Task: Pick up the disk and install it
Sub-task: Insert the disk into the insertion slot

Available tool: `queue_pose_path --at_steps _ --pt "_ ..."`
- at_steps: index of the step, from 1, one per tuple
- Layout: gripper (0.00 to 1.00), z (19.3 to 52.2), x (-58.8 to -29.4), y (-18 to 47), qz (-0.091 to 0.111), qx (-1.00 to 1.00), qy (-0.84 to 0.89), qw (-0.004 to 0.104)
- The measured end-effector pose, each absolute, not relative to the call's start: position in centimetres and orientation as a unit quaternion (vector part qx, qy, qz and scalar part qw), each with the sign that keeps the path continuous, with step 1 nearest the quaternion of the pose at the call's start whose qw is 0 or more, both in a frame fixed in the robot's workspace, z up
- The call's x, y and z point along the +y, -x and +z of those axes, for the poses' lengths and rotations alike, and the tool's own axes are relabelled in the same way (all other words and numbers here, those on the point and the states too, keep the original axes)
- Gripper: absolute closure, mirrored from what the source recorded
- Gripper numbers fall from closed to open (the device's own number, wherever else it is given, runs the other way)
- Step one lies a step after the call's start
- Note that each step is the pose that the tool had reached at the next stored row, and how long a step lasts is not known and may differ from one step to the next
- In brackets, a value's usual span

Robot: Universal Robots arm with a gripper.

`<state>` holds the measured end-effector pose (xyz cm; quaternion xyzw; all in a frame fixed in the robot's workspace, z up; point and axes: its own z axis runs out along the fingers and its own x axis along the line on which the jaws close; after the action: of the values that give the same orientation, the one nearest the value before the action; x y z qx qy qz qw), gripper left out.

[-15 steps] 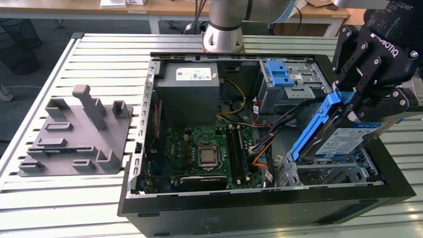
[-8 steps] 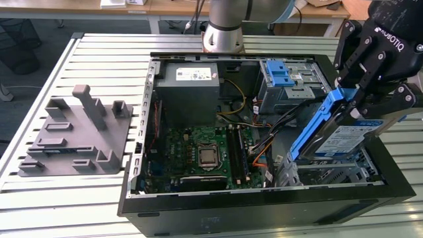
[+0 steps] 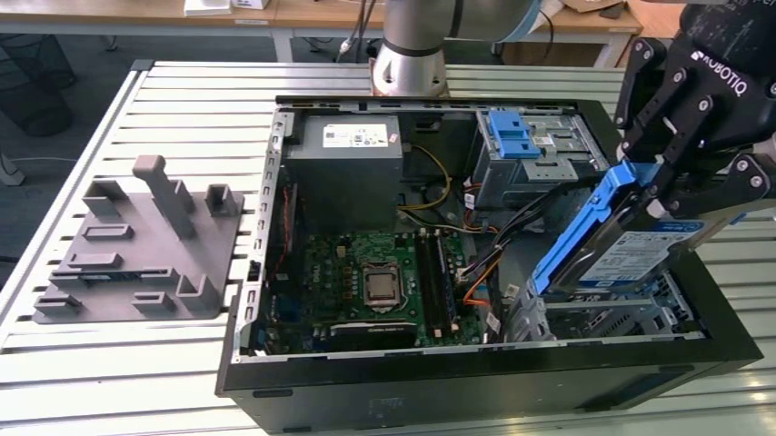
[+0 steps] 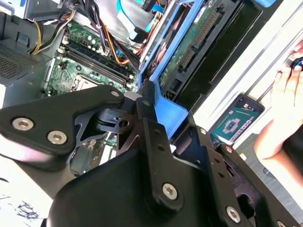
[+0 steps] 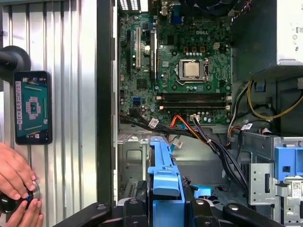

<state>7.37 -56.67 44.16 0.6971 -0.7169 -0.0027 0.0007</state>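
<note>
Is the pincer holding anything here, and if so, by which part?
Yes. The pincer is shut on the disk, gripping its raised end at the blue plastic rails, with the disk tilted above the case.

The tool (image 3: 661, 195) covers part of the disk (image 3: 631, 259) above the computer case (image 3: 485, 381); a hand (image 5: 14, 175) beside it is cropped.

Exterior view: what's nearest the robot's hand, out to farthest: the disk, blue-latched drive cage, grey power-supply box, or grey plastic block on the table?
1. Disk, held in the hand.
2. Drive cage, beside it inside the case.
3. Power-supply box, further toward the exterior view's left.
4. Plastic block, outside the case, farthest left.
</note>
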Motion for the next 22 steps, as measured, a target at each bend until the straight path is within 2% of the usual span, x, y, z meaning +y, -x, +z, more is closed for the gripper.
queue_pose_path --at_steps 15,22 --pt "0.63 44.47 -56.63 -7.45 -0.001 -0.717 -0.697 -0.001" --pt "0.63 44.34 -56.63 -7.41 0.007 -0.716 -0.698 -0.009"
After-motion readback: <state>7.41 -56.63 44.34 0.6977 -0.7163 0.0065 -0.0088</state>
